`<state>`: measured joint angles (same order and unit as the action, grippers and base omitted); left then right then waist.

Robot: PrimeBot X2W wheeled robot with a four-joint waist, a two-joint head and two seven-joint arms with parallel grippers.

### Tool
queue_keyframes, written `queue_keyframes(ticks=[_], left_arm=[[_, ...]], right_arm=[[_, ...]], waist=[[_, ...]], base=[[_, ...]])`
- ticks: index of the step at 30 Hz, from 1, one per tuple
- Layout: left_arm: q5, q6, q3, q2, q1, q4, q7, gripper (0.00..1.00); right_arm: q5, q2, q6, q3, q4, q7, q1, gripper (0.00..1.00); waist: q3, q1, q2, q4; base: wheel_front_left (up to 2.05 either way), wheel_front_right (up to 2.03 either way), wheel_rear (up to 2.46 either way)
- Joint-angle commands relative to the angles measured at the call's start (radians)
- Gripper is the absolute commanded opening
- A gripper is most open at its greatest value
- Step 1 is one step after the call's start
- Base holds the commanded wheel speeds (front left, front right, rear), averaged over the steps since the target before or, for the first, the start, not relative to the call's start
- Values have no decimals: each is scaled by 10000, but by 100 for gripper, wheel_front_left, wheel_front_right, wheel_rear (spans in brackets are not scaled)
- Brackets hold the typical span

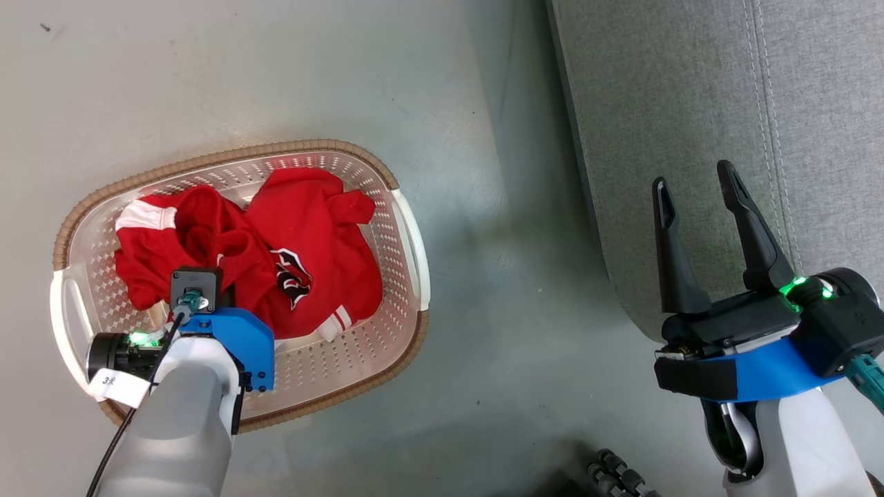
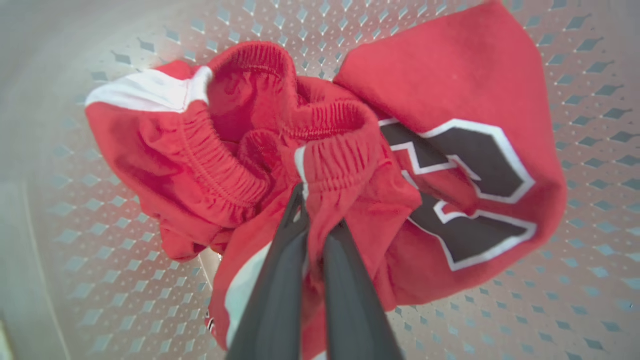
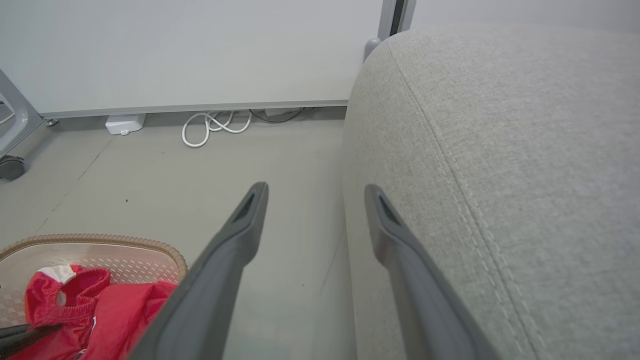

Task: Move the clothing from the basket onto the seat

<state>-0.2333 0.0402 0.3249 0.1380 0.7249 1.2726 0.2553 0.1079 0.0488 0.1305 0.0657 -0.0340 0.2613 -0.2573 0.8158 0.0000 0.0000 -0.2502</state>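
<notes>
Over on the left, the basket (image 1: 228, 153) sits on the grey floor (image 1: 242, 62), cream and perforated with a brown rim band. All the clothing (image 1: 318, 221) is inside it: a heap of red fabric with a white panel (image 1: 145, 215) at its far-left end and a black-and-white logo (image 1: 293, 276) facing up near the middle.

The left arm comes up from the bottom edge of the head view. Its pale forearm (image 1: 179, 421) crosses the basket's near rim, and the wrist points down into the heap. In the left wrist view, the left gripper (image 2: 320, 212) has its two dark fingers drawn close together. They pinch a fold of red cloth just below the gathered elastic waistband (image 2: 220, 170). Fabric bunches around both fingertips, the logo lies just to their right, and the basket's perforated bottom shows all round the heap.

Moving right, a strip of bare floor separates the basket from the sofa. The right gripper (image 1: 693, 174) hangs at the lower right, fingers pointing up the view and spread wide with nothing between them. It sits at the rounded left edge of the seat (image 1: 690, 90), which is light-grey upholstery with a stitched seam. The clothing is well apart from this gripper, off to its left. The right wrist view catches the basket's corner and red fabric at lower left, and a white cable (image 3: 210, 127) coiled by the wall.
</notes>
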Motion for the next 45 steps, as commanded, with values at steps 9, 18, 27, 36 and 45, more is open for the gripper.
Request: queue_keyframes(ticks=[9, 18, 27, 36, 45], left_arm=[[-213, -127, 44, -45, 99, 75, 24, 0], [-361, -224, 156, -352, -419, 53, 103, 0], [-448, -348, 317, -642, -1163, -189, 109, 0], [-476, -688, 818, -861, -1864, -410, 112, 0], [-938, -1208, 1677, -879, -2381, -830, 75, 0]], right_arm=[[-130, 29, 5, 4, 71, 59, -143, 100], [-443, 29, 5, -108, 243, 59, 47, 100], [-778, 32, 5, -316, 627, 57, 590, 100], [-986, 32, 5, -532, 1030, 57, 1314, 100], [-1027, 30, 5, -555, 1259, 57, 1855, 100]], waist=[[-341, 0, 0, 117], [-1418, 0, 0, 631], [-3078, 0, 0, 1184], [-4728, 0, 0, 1656], [-5983, 0, 0, 1916]], base=[[0, 0, 0], [0, 0, 0], [0, 0, 0], [0, 0, 0], [0, 0, 0]])
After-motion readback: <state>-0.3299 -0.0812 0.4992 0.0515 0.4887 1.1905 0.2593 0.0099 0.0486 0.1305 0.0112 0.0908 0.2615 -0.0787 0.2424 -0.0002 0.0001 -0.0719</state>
